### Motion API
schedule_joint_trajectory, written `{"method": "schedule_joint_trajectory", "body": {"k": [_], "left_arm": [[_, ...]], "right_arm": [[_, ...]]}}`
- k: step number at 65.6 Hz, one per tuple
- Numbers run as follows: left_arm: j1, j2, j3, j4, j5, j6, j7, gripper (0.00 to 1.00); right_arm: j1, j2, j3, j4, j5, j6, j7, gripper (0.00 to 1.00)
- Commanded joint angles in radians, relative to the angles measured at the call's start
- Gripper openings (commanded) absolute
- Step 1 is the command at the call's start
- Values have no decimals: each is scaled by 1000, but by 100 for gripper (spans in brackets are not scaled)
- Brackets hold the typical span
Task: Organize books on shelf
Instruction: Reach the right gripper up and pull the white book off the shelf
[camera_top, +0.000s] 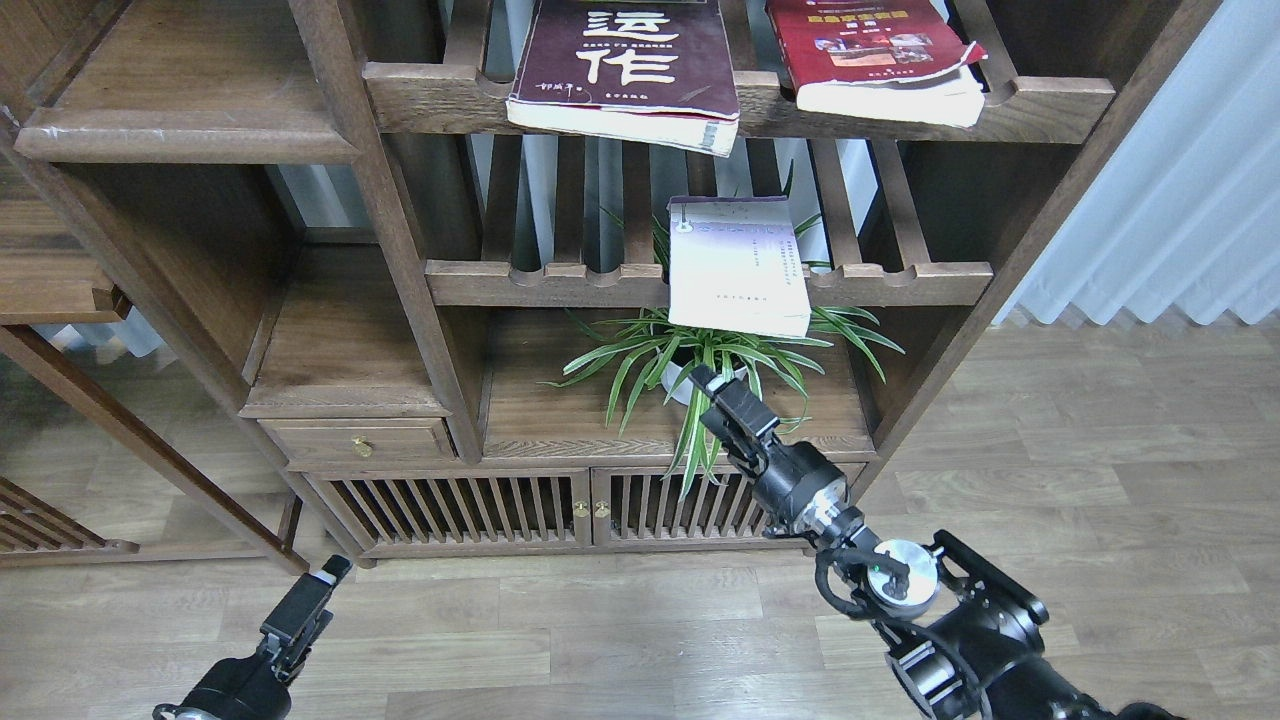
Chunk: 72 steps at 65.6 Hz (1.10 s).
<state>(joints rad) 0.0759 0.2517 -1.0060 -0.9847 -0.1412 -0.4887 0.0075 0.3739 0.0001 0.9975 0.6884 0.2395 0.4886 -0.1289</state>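
- The shelf (190, 140), the solid brown board at upper left, carries no book that I can see.
- My left tool (325, 578) hangs low over the floor (600, 620), well away from everything; it is seen dark and narrow, so I cannot tell whether its fingers are apart.
- The maroon book (625, 65) lies on the top slatted rack (440, 95), its corner overhanging the rail.
- The pale book (738, 265) rests on the middle rack (880, 283), jutting out over the plant (700, 365).
- My right tool (722, 398) sits just below that pale book, in front of the plant and gripping nothing; I cannot tell its gap.
- The red book (880, 50) lies top right.
- I judge no book is moved yet; next I must raise the right tool to the pale book's overhanging edge.
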Motion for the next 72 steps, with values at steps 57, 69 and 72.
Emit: {"method": "schedule_joint_trajectory", "body": {"k": [57,69,72], "left_arm": [[4,89,-57,-2,-74,0,2,100],[2,112,-59,-2,-83,0,0,100],[2,112,-59,-5,-83,0,2,100]], "right_arm": [[122,0,102,-56,77,-188,106,30],[102,0,96,-64,119,-64,103,5],[102,0,96,-64,119,-64,103,5]]}}
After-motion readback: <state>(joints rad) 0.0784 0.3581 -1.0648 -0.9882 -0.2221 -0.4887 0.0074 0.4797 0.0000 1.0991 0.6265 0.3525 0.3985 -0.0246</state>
